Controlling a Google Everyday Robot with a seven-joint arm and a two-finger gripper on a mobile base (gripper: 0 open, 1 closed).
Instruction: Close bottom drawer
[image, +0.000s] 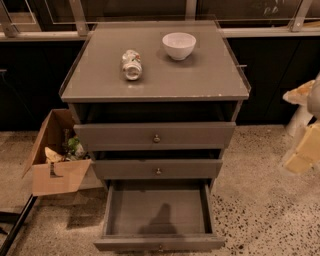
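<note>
Fig.: grey cabinet (155, 82), seen from above & in front, centre of frame. The bottom drawer (131, 243) stood pulled well out at lower centre, its plain grey tray open to view with a dark shadow on the tray floor; its small round knob (160, 247) sat at the bottom edge of the frame. Above it, the middle drawer (200, 169) stood slightly out and the top drawer (200, 135) a little further. On the cabinet top: a white bowl (179, 45), upright, upper centre-right; a small printed can (131, 64) on its side, to the bowl's left, apart from it. An open cardboard box (60, 175) with oddments sat on the speckled floor (260, 200), left of the cabinet. The gripper (301, 145) appeared as a pale, blurred form at the right edge, well apart from the cabinet & drawer; it was open.
</note>
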